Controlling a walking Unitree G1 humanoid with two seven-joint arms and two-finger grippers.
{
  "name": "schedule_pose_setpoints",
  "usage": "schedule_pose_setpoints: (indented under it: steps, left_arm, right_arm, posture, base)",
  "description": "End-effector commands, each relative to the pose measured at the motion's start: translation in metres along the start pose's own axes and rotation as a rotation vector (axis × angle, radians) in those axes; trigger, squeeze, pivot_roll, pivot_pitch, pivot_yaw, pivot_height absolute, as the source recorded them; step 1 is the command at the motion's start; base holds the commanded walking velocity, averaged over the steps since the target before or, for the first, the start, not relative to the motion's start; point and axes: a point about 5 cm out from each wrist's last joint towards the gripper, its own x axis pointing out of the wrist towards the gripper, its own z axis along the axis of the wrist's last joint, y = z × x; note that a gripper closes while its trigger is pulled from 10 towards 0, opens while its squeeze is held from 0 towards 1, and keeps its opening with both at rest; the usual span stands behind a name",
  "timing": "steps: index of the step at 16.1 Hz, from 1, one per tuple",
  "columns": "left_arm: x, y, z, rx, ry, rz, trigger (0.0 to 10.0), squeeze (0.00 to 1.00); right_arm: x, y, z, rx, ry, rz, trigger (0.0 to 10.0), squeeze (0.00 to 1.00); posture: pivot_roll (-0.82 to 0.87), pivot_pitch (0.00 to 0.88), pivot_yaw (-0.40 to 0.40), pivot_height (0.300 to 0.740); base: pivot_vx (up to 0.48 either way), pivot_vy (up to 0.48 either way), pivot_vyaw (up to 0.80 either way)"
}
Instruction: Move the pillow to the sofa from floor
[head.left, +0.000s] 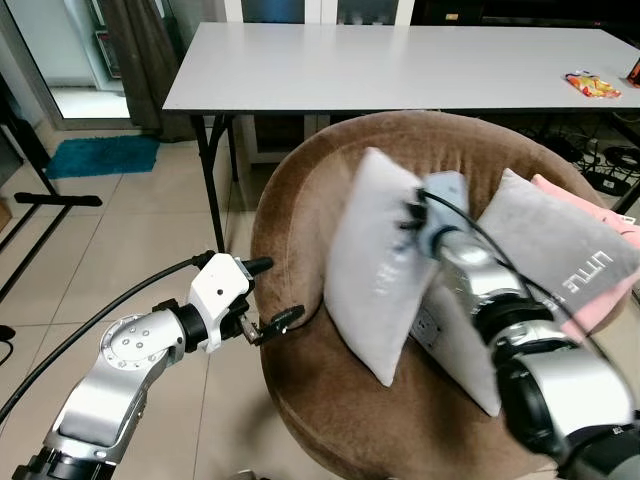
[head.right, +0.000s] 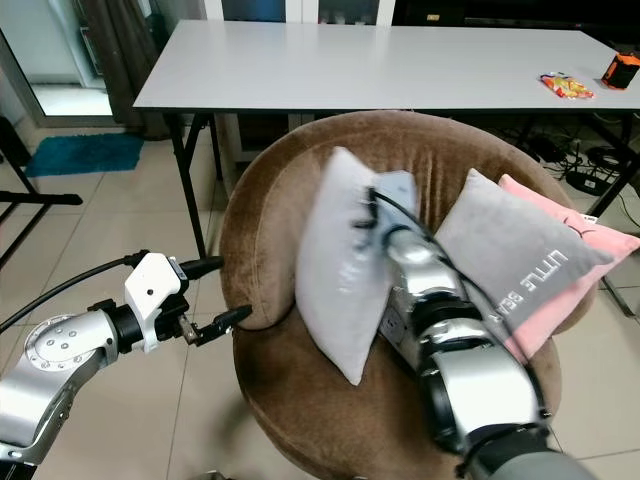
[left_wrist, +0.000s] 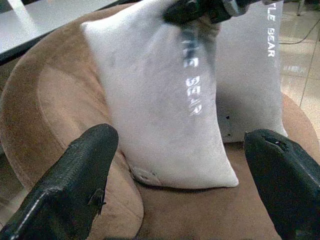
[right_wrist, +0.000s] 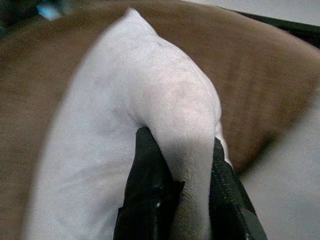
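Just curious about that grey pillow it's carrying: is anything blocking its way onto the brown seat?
Nothing visible. The right gripper pinches the grey pillow, whose lower corner already meets the brown sofa seat, beside another grey pillow.

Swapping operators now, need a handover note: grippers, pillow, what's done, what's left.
Right gripper: jaws shut on the top edge of the white pillow.
Left gripper: jaws open, empty, beside the outer side of the brown round sofa, aimed at the pillow.
Pillow: off the floor, standing upright on the sofa seat, next to a grey pillow and a pink one.
Done: lift and carry.
Left: open the right jaws, check that the pillow stays up, withdraw.
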Motion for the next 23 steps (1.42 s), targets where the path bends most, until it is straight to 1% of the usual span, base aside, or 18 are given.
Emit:
schedule_pose_setpoints:
  steps: [1, 2, 3, 4, 5, 7, 9, 10, 12, 13, 14, 16, 18, 19, 20, 21, 22, 23]
  left_arm:
    - [0.0, 0.0, -0.001, -0.009, 0.011, -0.026, 10.0, 0.0]
    - [0.0, 0.0, 0.0, -0.015, 0.007, -0.036, 10.0, 0.0]
    - [0.0, 0.0, 0.0, -0.019, 0.006, -0.043, 10.0, 0.0]
    - [0.0, 0.0, 0.0, -0.014, 0.016, -0.061, 10.0, 0.0]
    - [0.0, 0.0, 0.0, -0.009, 0.02, -0.064, 10.0, 0.0]
    - [0.001, 0.004, 0.006, -0.008, -0.016, -0.054, 10.0, 0.0]
    - [0.002, 0.005, 0.014, -0.022, -0.054, -0.055, 10.0, 0.0]
    - [0.002, 0.007, 0.017, -0.024, -0.07, -0.047, 10.0, 0.0]
    - [0.001, 0.008, 0.021, -0.027, -0.088, -0.005, 10.0, 0.0]
    - [0.0, 0.008, 0.021, -0.027, -0.085, 0.04, 10.0, 0.0]
    - [-0.001, 0.008, 0.02, -0.034, -0.079, 0.057, 10.0, 0.0]
    - [-0.007, 0.004, 0.014, -0.096, -0.052, 0.081, 10.0, 0.0]
    - [-0.013, -0.001, 0.011, -0.124, -0.049, 0.118, 10.0, 0.0]
    - [-0.016, -0.001, 0.013, -0.122, -0.074, 0.183, 10.0, 0.0]
    - [-0.019, 0.007, 0.017, -0.12, -0.125, 0.334, 10.0, 0.0]
    - [-0.021, 0.014, 0.016, -0.124, -0.135, 0.464, 10.0, 0.0]
    - [-0.022, 0.017, 0.016, -0.116, -0.129, 0.507, 10.0, 0.0]
    - [-0.021, 0.018, 0.015, -0.097, -0.118, 0.545, 10.0, 0.0]
  right_arm:
    - [0.0, -0.02, 0.008, -0.065, -0.019, -0.109, 10.0, 0.65]
    - [-0.001, -0.03, 0.005, -0.087, -0.004, -0.139, 10.0, 1.0]
    - [-0.001, -0.035, 0.005, -0.082, -0.001, -0.144, 10.0, 1.0]
    - [-0.003, -0.052, 0.006, 0.033, -0.009, -0.198, 10.0, 1.0]
    - [-0.004, -0.057, 0.009, 0.047, -0.019, -0.219, 10.0, 1.0]
    - [-0.006, -0.076, 0.02, 0.144, -0.075, -0.286, 10.0, 1.0]
    - [-0.008, -0.087, 0.023, 0.158, -0.096, -0.303, 10.0, 1.0]
    - [-0.01, -0.091, 0.023, 0.187, -0.108, -0.288, 10.0, 0.0]
    - [-0.011, -0.093, 0.022, 0.238, -0.147, -0.238, 10.0, 0.0]
    - [-0.012, -0.092, 0.022, 0.275, -0.18, -0.206, 10.0, 0.0]
    - [-0.013, -0.091, 0.021, 0.282, -0.195, -0.184, 10.0, 0.0]
    - [-0.017, -0.082, 0.015, 0.292, -0.236, -0.127, 10.0, 0.0]
    - [-0.028, -0.067, 0.011, 0.285, -0.278, -0.079, 10.0, 0.0]
    - [-0.042, -0.055, 0.01, 0.269, -0.307, -0.039, 10.0, 0.0]
    - [-0.056, -0.045, 0.008, 0.23, -0.333, -0.027, 10.0, 0.0]
    - [-0.07, -0.037, 0.003, 0.256, -0.343, -0.045, 10.0, 0.0]
    - [-0.076, -0.032, 0.0, 0.267, -0.34, -0.042, 10.0, 0.0]
    - [-0.087, -0.021, -0.003, 0.275, -0.347, -0.023, 10.0, 0.0]
  posture:
    - [-0.07, 0.0, -0.022, 0.74]
    - [-0.06, 0.0, -0.023, 0.74]
    - [-0.06, 0.0, -0.025, 0.74]
    - [-0.06, 0.0, -0.025, 0.74]
    - [-0.07, 0.0, -0.024, 0.74]
    - [-0.07, 0.0, -0.018, 0.74]
    - [-0.08, 0.0, -0.011, 0.74]
    - [-0.09, 0.0, -0.005, 0.74]
    - [-0.1, 0.0, 0.0, 0.74]
    - [-0.1, 0.0, 0.001, 0.74]
    - [-0.1, 0.0, 0.001, 0.74]
    - [-0.12, 0.0, 0.005, 0.74]
    - [-0.12, 0.0, 0.002, 0.74]
    - [-0.12, 0.0, 0.004, 0.74]
    - [-0.12, 0.0, 0.004, 0.74]
    - [-0.12, 0.0, 0.0, 0.74]
    - [-0.12, 0.0, 0.0, 0.74]
    - [-0.11, 0.0, -0.006, 0.74]
  base:
    - [0.0, 0.0, 0.0]
    - [0.0, 0.0, 0.0]
    - [0.0, 0.0, 0.0]
    - [0.0, 0.0, 0.0]
    - [0.0, 0.0, 0.0]
    - [0.0, 0.0, 0.0]
    - [0.0, 0.0, 0.0]
    - [0.0, 0.0, 0.0]
    - [0.0, 0.0, 0.0]
    - [0.0, 0.0, 0.0]
    - [0.0, 0.0, 0.0]
    - [0.0, 0.0, 0.0]
    - [0.0, 0.0, 0.0]
    - [0.0, 0.0, 0.0]
    - [0.0, 0.0, 0.0]
    - [0.0, 0.0, 0.0]
    - [0.0, 0.0, 0.0]
    - [0.0, -0.292, 0.0]
